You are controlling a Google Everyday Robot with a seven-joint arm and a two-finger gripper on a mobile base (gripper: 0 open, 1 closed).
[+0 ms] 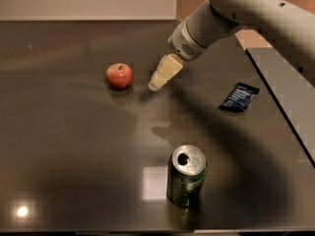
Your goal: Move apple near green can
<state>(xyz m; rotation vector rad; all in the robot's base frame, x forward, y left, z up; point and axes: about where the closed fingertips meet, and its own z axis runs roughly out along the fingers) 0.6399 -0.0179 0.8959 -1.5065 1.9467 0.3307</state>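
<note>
The apple (119, 75) is small, red with yellowish patches, and sits on the dark table (64, 141) at the left of the middle. The green can (186, 182) stands upright near the front edge, its silver top with the pull-tab opening showing. The gripper (158, 82) hangs from the pale arm that comes in from the upper right. Its pale tip is just right of the apple, a short gap away and a little above the table. It holds nothing.
A flat dark blue snack packet (239, 97) lies at the right of the table. A second grey surface (290, 87) adjoins at the far right. Light glare spots (155, 181) show near the can.
</note>
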